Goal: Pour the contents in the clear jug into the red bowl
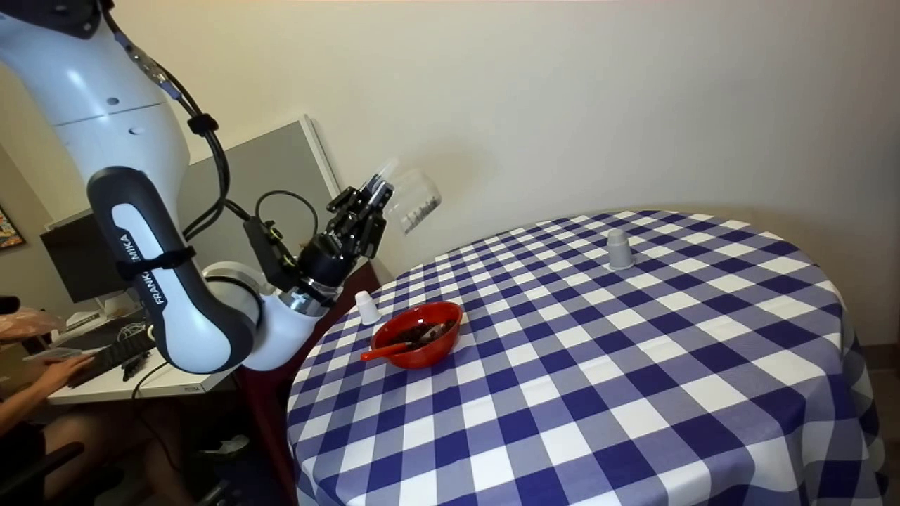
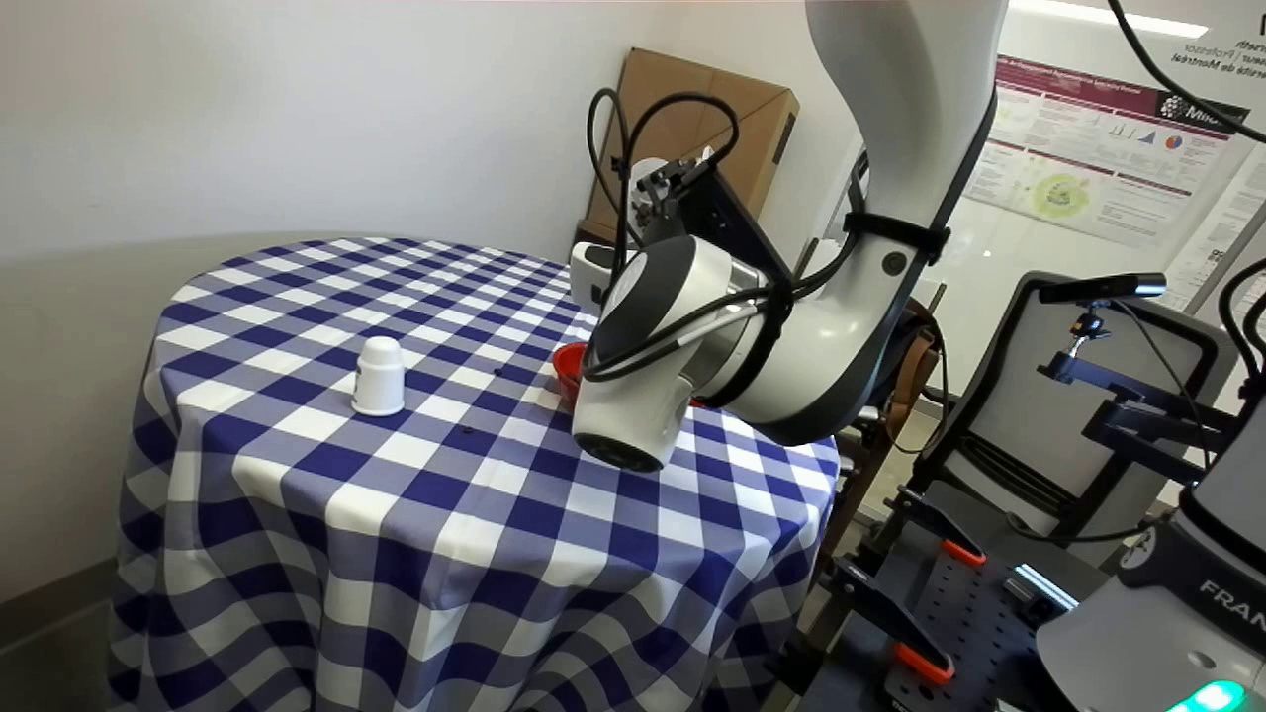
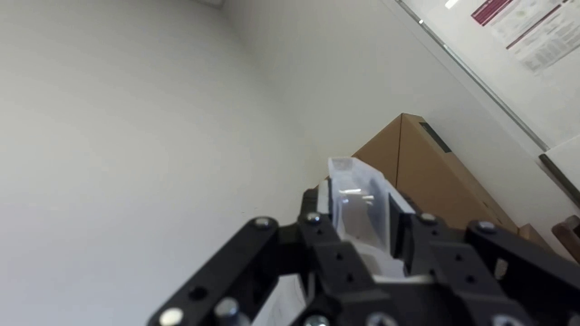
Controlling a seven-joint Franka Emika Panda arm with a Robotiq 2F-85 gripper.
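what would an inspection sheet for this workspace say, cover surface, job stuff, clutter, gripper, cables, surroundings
Surface: checked tablecloth with a few dark specks
Clear jug: tilted, held in the air; contents can't be made out
Red bowl: on the tablecloth, dark bits inside, red handle over its rim
Clutter: white container near the bowl, second white container farther off
Gripper: closed on the clear jug
Cables: strapped along the arm
Surroundings: person at a desk, cardboard box, chair

clear jug (image 1: 416,200) tilted midair, red bowl (image 1: 427,355) lower down, dark bits (image 1: 416,332) inside
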